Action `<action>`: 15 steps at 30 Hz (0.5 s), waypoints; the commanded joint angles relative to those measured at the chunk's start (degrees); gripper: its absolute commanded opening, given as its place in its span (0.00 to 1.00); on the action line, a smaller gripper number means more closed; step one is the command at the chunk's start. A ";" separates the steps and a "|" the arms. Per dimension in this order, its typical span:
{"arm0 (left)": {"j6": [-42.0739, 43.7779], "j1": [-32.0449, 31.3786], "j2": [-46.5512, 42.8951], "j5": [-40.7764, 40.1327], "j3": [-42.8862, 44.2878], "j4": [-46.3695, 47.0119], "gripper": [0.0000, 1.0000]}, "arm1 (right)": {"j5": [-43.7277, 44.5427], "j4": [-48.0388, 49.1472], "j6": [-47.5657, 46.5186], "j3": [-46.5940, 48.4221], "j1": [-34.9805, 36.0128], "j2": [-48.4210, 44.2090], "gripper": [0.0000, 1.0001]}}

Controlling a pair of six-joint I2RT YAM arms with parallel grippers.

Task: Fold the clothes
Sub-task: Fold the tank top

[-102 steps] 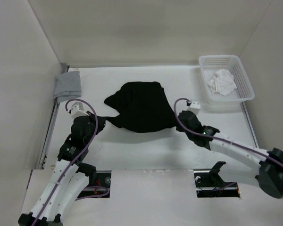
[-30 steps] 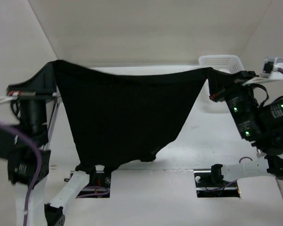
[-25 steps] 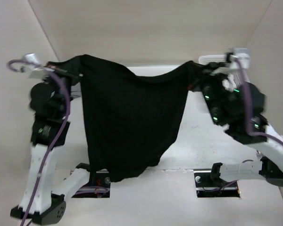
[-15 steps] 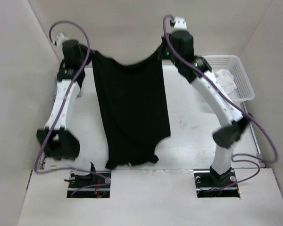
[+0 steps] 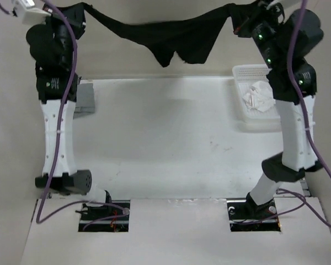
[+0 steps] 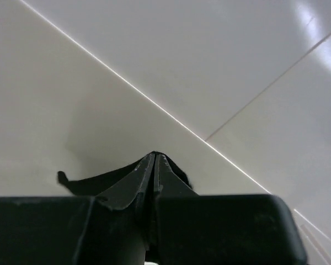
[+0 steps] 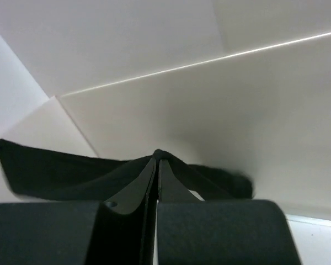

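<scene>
I see the black garment (image 5: 176,34) hung high above the table (image 5: 171,143), strung between both arms, sagging mid-span with loose folds drooping. Fabric plain, thin, matte. Left gripper (image 6: 155,157) pinched tight on one end; right gripper (image 7: 156,154) clamped on the other end.

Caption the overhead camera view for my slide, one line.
Two raised arms, jaws shut on the black garment, sling it sagging high above the table.
</scene>
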 commanded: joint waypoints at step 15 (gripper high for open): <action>-0.75 -7.94 -38.22 -2.64 -87.24 23.95 0.01 | 5.99 23.06 15.99 -105.87 10.42 -41.20 0.00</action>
